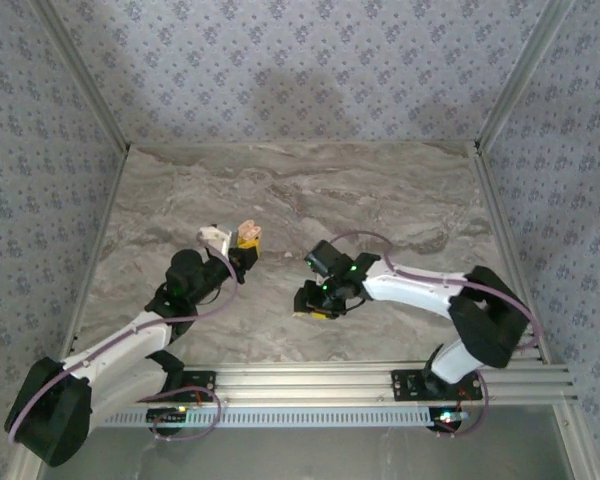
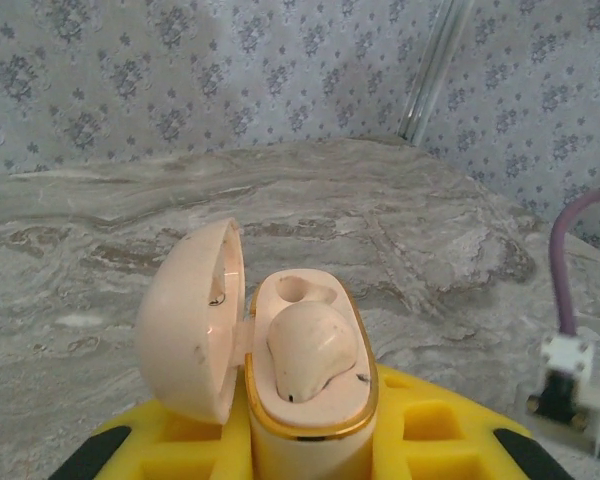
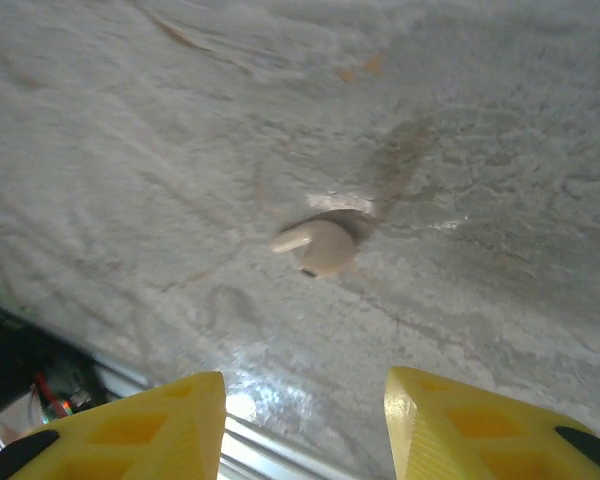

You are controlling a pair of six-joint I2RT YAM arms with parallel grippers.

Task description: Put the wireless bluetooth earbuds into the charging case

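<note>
Left wrist, glossy cream case (image 2: 192,322) (lid open) pinched by left pincer (image 2: 308,448), right pincer (image 3: 302,388) spread above earbud (image 3: 320,247).

The flat grey-brown table with a wavy stone pattern (image 1: 380,190) is holding up a small thing. A tiny cream plastic earbud, round with a short stem (image 3: 315,246), is lying on it near the front edge, its stem pointing left in the right wrist view.

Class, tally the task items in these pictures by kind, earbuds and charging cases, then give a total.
Open cream-peach plastic charging case: 1
Cream rounded plastic earbuds: 2, seated earbud in that case, loose earbud on the grey marble tabletop
Total: 3
</note>
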